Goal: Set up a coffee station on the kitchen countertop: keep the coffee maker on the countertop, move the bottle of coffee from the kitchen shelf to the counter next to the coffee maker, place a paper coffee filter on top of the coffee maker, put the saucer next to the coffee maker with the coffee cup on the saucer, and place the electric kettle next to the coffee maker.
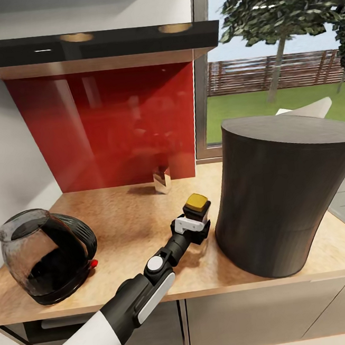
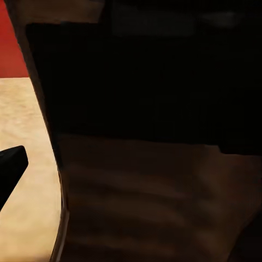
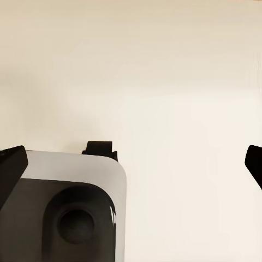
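Open kitchen countertop lies between electric kettle and coffee maker.

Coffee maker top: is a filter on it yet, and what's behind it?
The coffee maker has a bare dark top, no filter. A white tip pokes up behind it by the window; the rest is covered. The bottle of coffee sits between the left hand's open fingers beside it.

My light wood worktop carried the electric kettle at its left end and the coffee maker at right. Between them, just beside the maker, stood the bottle of coffee, and a small clear glass sat against the red backsplash.
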